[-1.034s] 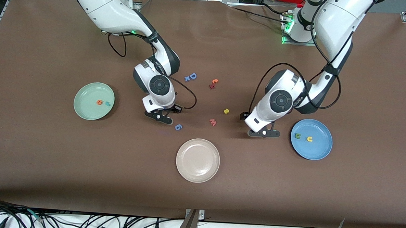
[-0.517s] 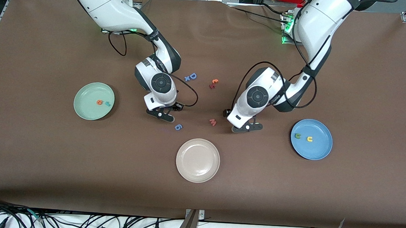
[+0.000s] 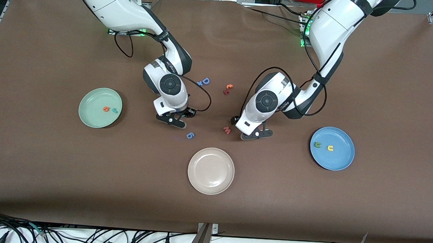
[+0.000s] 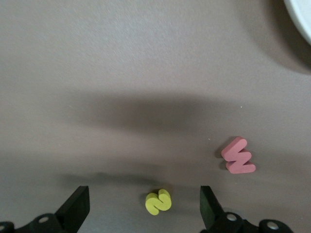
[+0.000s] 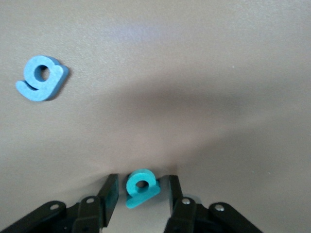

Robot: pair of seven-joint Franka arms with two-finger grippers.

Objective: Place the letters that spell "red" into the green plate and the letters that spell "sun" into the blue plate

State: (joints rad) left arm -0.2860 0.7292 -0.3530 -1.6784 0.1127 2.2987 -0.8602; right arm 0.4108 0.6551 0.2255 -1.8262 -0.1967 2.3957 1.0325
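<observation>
My right gripper [image 3: 172,119] [image 5: 142,190] is part open at the teal d [image 5: 141,184], low over the table beside the periwinkle 6. The green plate [image 3: 93,98] at the right arm's end holds the orange e [image 3: 106,109] and the teal r [image 3: 114,110]. My left gripper [image 3: 253,134] [image 4: 144,209] hangs open over the yellow s [image 4: 158,201], which lies flat between its fingers; the left hand hides this letter in the front view. The blue plate [image 3: 338,160] at the left arm's end holds the olive n [image 3: 317,144] and the yellow u [image 3: 330,148].
A cream plate [image 3: 211,171] lies nearest the front camera at mid-table. A pink w [image 3: 227,130] [image 4: 238,156] lies beside the left gripper, and a periwinkle 6 [image 3: 190,135] [image 5: 41,78] near the right gripper. A blue D [image 3: 206,81] and an orange-red letter pair [image 3: 227,89] lie farther back.
The left arm swung from beside the blue plate toward the table's middle and now covers the yellow s. The right gripper shifted slightly away from the front camera.
</observation>
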